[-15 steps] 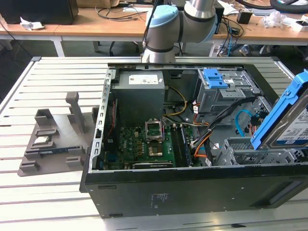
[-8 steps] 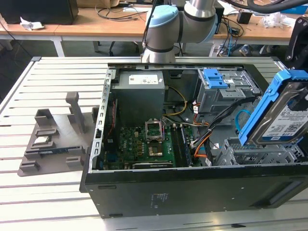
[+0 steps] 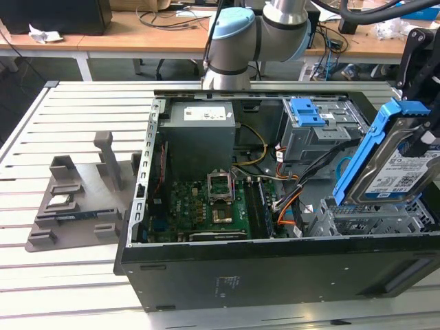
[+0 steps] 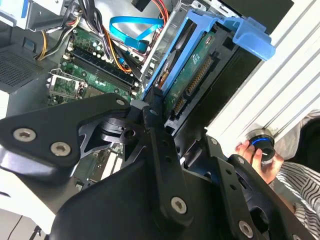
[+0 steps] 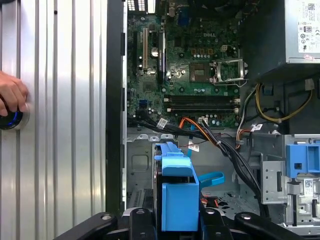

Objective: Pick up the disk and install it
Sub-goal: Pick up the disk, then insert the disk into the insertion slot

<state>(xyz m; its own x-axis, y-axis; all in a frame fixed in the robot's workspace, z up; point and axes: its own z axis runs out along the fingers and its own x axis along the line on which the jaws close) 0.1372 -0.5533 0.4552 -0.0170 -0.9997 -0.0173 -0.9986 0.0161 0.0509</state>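
At the exterior view's left, a grey slotted stand [image 3: 75, 199] sat on the slatted table [image 3: 41, 289], beside the open computer case [image 3: 275, 275]. Inside it, a power supply [image 3: 199, 127] bore a white printed label, too small to read. Behind the case rose the arm [image 3: 240, 34]. Further right stood a blue-tabbed drive cage [image 3: 307, 117]. At the far right, the gripper [image 3: 421, 134] came down from above and pinched the disk [image 3: 395, 172], which was tilted over the metal bay with its label facing outward. The second wrist view showed the disk's green circuit-board side beside the clamping fingers [image 4: 155, 130]. Both wrist views showed a person's hand [image 5: 11, 92] on a blue-ringed knob outside the case.
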